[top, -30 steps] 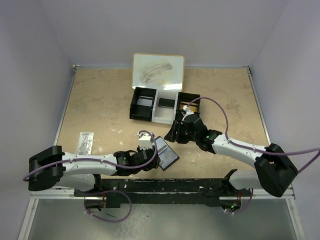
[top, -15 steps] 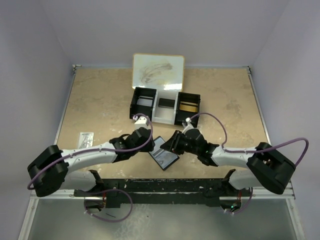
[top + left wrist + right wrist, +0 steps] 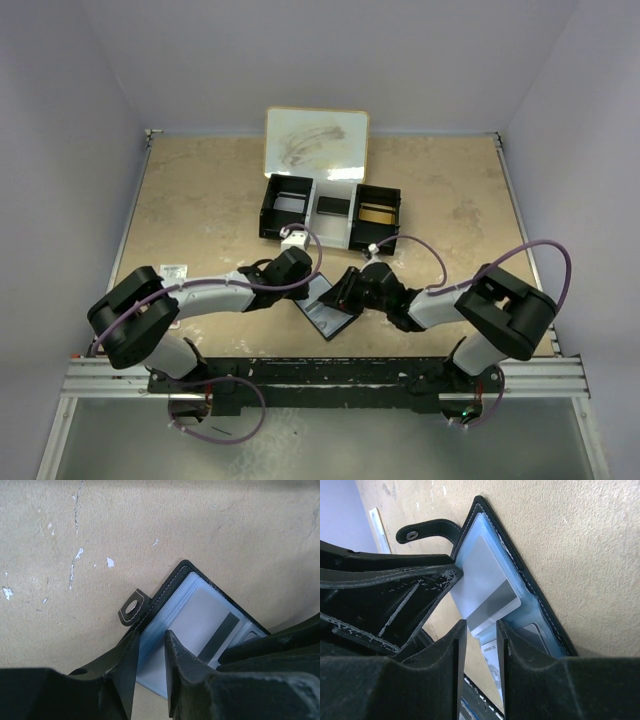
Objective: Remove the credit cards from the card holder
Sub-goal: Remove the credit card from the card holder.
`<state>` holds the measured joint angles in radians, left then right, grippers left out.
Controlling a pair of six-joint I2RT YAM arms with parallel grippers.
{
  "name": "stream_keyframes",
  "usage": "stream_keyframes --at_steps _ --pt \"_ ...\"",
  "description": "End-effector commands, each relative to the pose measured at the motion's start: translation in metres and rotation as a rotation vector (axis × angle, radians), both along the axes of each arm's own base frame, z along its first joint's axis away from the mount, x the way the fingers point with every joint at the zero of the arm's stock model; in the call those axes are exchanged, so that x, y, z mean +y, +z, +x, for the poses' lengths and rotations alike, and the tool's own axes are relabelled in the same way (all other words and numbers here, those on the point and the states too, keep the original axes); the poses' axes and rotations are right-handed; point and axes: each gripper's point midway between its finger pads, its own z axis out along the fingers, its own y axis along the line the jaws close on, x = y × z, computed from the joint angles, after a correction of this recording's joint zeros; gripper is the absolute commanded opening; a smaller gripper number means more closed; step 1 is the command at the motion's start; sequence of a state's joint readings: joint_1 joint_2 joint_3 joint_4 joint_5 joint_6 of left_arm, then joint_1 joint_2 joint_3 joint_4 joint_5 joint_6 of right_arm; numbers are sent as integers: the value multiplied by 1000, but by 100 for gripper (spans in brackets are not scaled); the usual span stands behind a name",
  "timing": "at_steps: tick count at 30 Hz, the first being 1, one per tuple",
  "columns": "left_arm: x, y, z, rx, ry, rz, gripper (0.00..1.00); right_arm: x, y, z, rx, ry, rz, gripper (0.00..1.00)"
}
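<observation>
The black card holder [image 3: 326, 314] lies open on the table between my two grippers, its shiny blue pockets facing up. A pale grey card [image 3: 200, 622] with a dark stripe sticks partly out of a pocket. My left gripper [image 3: 306, 290] is at the holder's upper left edge. In the left wrist view its jaws [image 3: 151, 635] stand a narrow gap apart over the blue sleeve, beside the snap tab [image 3: 132, 609]. My right gripper [image 3: 341, 298] comes in from the right. Its jaws [image 3: 481, 626] are slightly apart, straddling the corner of the striped card [image 3: 482, 575].
A black-and-white three-compartment tray [image 3: 310, 232] stands behind the holder, a gold card [image 3: 377, 213] in its right compartment. A white board [image 3: 316, 143] lies at the back. A pale slip [image 3: 172, 271] lies beside the left arm. A printed slip [image 3: 492, 662] shows under the right fingers.
The right gripper came down from the tray to the holder's right side. The left gripper swung up to the holder's upper left edge. Both pairs of jaws narrowed.
</observation>
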<state>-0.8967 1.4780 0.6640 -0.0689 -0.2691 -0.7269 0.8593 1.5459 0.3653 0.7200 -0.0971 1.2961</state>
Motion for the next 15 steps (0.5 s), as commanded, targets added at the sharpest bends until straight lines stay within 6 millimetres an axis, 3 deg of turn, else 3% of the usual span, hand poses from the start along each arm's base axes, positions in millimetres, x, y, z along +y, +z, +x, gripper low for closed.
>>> stream_keyframes --at_steps 1,9,15 --pt "0 2 5 -23 -13 7 24 -3 -2 -3 10 -23 4 34" --pt "11 -15 -9 29 -6 28 19 -13 -15 -9 59 -55 -17 35" --pt "15 -20 -14 47 3 29 18 -5 -15 -6 51 -68 67 29"
